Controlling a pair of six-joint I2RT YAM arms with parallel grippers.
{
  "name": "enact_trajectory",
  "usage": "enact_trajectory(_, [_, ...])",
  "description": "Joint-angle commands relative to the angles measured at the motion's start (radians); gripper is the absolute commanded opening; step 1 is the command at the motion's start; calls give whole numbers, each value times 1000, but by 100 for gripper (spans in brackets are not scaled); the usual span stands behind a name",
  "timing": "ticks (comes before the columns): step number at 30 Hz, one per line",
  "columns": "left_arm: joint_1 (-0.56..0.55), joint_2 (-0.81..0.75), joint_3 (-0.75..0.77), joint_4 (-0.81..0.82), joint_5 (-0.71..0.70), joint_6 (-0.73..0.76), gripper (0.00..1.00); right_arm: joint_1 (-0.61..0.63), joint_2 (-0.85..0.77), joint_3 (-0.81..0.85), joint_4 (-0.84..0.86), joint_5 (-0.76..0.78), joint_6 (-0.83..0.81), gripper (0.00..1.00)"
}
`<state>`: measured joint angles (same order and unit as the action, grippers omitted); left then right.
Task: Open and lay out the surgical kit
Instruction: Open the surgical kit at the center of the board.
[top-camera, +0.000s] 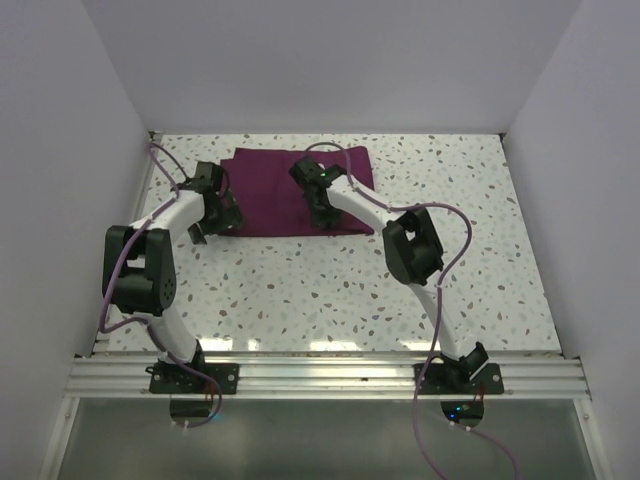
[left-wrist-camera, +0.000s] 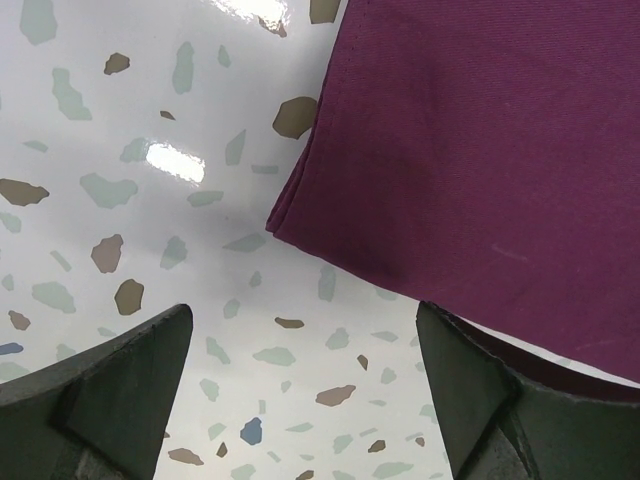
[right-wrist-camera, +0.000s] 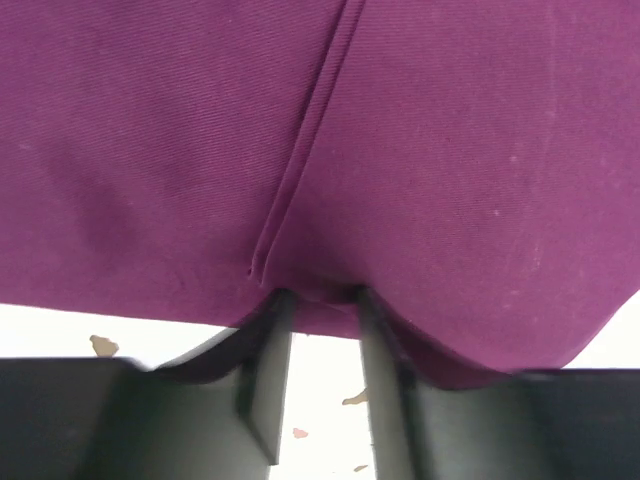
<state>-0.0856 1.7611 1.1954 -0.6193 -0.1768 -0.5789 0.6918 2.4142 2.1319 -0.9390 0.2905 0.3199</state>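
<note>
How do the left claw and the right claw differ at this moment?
The left claw stands wide open; the right claw is narrowed to a pinch. The left claw hangs over bare table beside the cloth wrap corner, touching nothing; the right claw is closing on the wrap's near edge, bunching a fold. Both are low at the same folded wrap.

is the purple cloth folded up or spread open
Folded: the cloth lies as a compact rectangle, with stacked layers at its corner and a flap edge running across its top.
</note>
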Motion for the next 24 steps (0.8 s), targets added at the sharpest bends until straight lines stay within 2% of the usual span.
enact_trajectory(1, [4, -14, 21, 6, 16, 28, 97, 0, 16, 49, -10, 13, -13, 20])
enact_trajectory(4, [4, -11, 26, 4, 16, 28, 97, -2, -7, 65, -33, 18, -13, 4])
enact_trajectory(6, [4, -8, 26, 4, 16, 28, 97, -2, -35, 63, -37, 25, -21, 0])
enact_trajectory(14, [4, -5, 21, 7, 17, 14, 97, -27, -203, 53, -37, 108, -44, 0])
enact_trajectory(21, [3, -8, 35, -3, 22, 8, 96, -89, -257, 46, -29, 105, -36, 0])
enact_trajectory(24, [3, -9, 43, -14, 22, 7, 96, -153, -292, -47, -27, 127, 14, 0])
